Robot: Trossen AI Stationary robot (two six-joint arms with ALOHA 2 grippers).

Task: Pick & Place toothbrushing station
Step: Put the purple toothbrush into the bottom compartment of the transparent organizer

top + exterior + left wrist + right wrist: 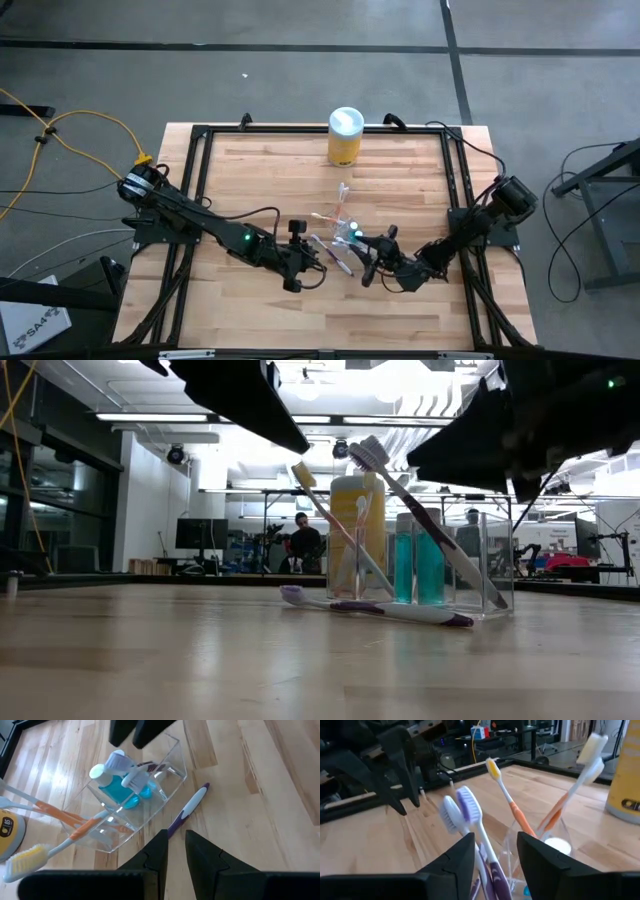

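Observation:
The toothbrushing station stands mid-table: a clear plastic cup (142, 795) with a blue tube (120, 787) inside it. Orange toothbrushes (75, 825) lean out over its rim. Two purple-and-white brushes (470, 812) stand in it, heads up. Another purple toothbrush (380, 608) lies flat on the wood beside the cup. My right gripper (495, 855) is open and level at the cup, with the shafts of the two upright brushes between its fingers. My left gripper (175, 847) hangs above the lying brush, tilted down. Its fingers are a narrow gap apart with nothing between them. My right gripper's fingers stand on either side of the upright purple brush's shaft (487, 865). One finger (465, 857) lies close beside it, and I cannot tell whether they touch. The brush leans in the cup with its head up.
A yellow canister (345, 137) with a white lid stands near the table's far edge. A black frame (200, 160) runs around the tabletop. Bare wood lies toward the near edge and to the left. People and desks show in the room beyond.

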